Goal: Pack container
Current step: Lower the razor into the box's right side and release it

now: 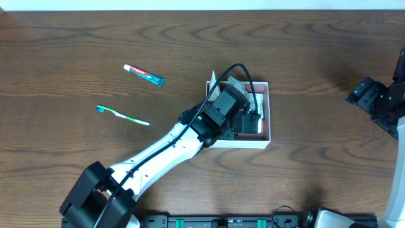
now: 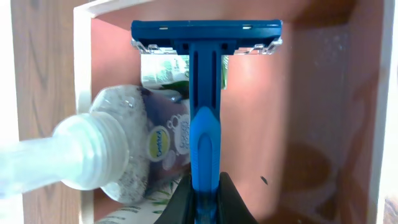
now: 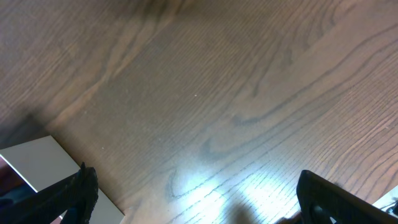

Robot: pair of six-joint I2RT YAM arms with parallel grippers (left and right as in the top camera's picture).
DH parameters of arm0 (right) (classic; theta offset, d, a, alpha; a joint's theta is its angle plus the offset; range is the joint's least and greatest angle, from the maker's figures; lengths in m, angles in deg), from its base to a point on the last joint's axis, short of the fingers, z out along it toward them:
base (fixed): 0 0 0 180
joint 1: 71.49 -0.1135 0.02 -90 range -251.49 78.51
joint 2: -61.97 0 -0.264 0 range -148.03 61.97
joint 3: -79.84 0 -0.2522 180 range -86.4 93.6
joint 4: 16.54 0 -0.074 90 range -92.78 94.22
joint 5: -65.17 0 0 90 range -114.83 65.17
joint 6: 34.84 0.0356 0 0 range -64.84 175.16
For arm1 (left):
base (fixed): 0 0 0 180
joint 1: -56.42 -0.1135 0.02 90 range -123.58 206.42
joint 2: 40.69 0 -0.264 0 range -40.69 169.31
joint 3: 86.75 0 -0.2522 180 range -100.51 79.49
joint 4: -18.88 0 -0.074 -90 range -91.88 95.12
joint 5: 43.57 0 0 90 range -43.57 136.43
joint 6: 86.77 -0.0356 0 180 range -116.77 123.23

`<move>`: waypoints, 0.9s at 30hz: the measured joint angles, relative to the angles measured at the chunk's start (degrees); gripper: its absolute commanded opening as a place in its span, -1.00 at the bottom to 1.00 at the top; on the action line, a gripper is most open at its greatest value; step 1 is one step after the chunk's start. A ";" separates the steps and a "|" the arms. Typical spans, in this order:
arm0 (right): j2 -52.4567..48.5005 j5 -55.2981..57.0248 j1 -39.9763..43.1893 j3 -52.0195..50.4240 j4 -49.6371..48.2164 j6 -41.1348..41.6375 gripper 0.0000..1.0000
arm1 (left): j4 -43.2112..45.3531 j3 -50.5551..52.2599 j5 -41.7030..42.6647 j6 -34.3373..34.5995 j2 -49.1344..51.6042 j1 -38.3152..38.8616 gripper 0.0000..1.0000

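My left gripper (image 2: 204, 198) is clamped on the handle of a blue razor (image 2: 205, 74), whose head points to 3 o'clock over the container (image 2: 81, 68), just right of table centre. Inside, at the razor's 12 o'clock, lies a clear-capped bottle (image 2: 124, 149). A toothbrush (image 1: 122, 114) lies at the container's 9 o'clock, toothpaste (image 1: 143, 74) at 10. Well off at 3 o'clock, my right gripper (image 3: 196, 199) has its fingers wide apart, empty.

The container (image 1: 266, 144) has white walls and a dusty pink inside. The razor (image 2: 205, 124) is blue, the table (image 1: 316, 50) dark brown with wood grain.
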 measured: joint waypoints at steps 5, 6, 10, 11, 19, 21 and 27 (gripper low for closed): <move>0.00 0.00 0.00 0.00 0.00 0.00 0.99 | 0.26 0.00 0.00 0.00 0.00 0.00 -0.78; 0.00 0.00 0.00 0.00 0.00 0.00 0.98 | 0.26 0.00 -0.02 -0.11 0.00 0.00 -0.66; 0.00 0.00 0.00 0.00 0.00 0.00 0.99 | 0.26 0.00 -0.02 -0.44 0.00 0.02 0.29; 0.00 0.00 0.00 0.00 -0.02 0.00 0.99 | 0.24 0.00 0.00 -0.59 0.00 0.02 0.58; 0.00 0.02 0.00 0.00 0.00 0.00 0.99 | 0.26 0.00 -0.04 -0.17 0.00 0.02 0.96; 0.00 0.00 0.00 0.00 0.00 0.00 0.99 | 0.26 0.00 -0.24 0.33 -0.24 0.02 0.96; 0.00 0.00 0.00 0.00 0.00 0.00 0.98 | 0.04 0.00 -1.95 5.75 -6.16 0.02 0.96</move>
